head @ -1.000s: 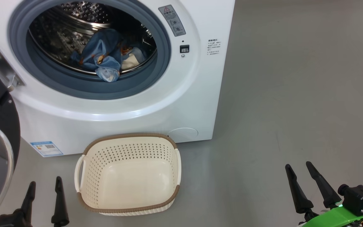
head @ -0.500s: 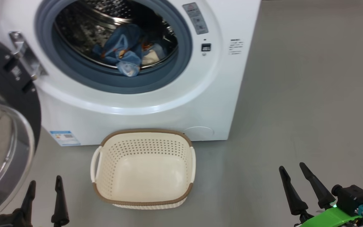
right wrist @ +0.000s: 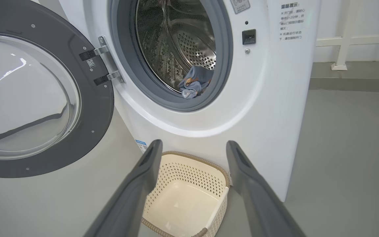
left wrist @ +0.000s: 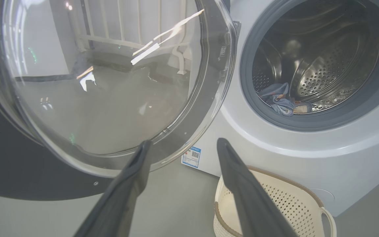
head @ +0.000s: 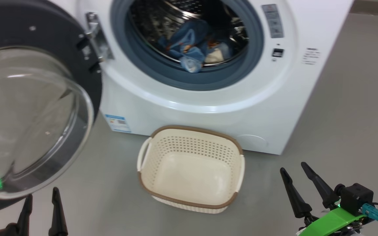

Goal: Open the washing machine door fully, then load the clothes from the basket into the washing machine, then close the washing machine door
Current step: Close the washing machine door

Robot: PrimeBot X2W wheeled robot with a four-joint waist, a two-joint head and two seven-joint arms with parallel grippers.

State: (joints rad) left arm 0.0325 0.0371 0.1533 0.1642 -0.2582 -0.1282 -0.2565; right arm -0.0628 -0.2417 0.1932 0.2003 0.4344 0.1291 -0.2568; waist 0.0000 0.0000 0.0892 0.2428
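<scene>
two steps look done; closing remains.
head view: clothes [head: 189,49] in the washing machine [head: 208,121] drum, basket [head: 194,128] empty, both jaws apart, holding nothing. left wrist view: washing machine door [left wrist: 104,82] wide open. right wrist view: next, swing it shut.

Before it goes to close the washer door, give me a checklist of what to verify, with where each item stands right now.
1. Basket emptied: ok, nothing lies in it.
2. Clothes inside the drum: ok, piled near its front.
3. Gasket free of cloth: cannot tell; one pale blue fold droops over the drum's front lip toward it.
4. Washing machine door ready to swing: ok, it stands wide open on the robot's left.
5. Left gripper open and empty: ok.
6. Right gripper open and empty: ok.
</scene>
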